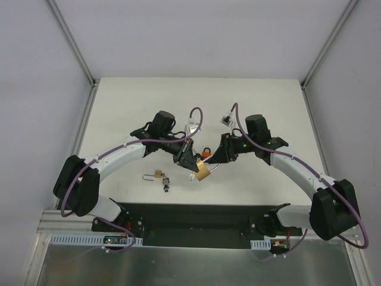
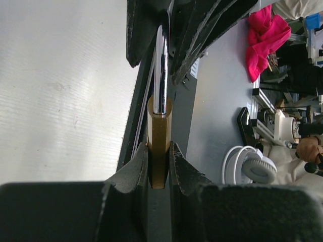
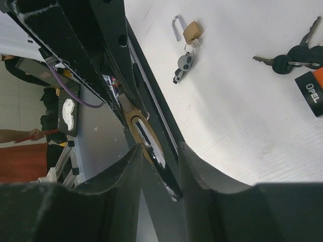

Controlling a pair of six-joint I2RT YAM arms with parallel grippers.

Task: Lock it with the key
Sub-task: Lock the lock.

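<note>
A brass padlock (image 1: 203, 171) with a chrome shackle (image 2: 160, 75) hangs above the table. My left gripper (image 1: 191, 167) is shut on its body (image 2: 158, 151), with one finger on each flat side. My right gripper (image 1: 216, 158) comes in from the right, and its fingers close round the shackle (image 3: 151, 143) at the top of the lock. A bunch of black-headed keys (image 3: 288, 58) with an orange tag (image 1: 205, 152) lies on the table behind the lock, held by neither gripper.
A small brass padlock (image 1: 158, 174) with an open shackle and a grey and black charm lies on the white table to the left front. It also shows in the right wrist view (image 3: 192, 30). The black base plate (image 1: 196, 217) runs along the near edge.
</note>
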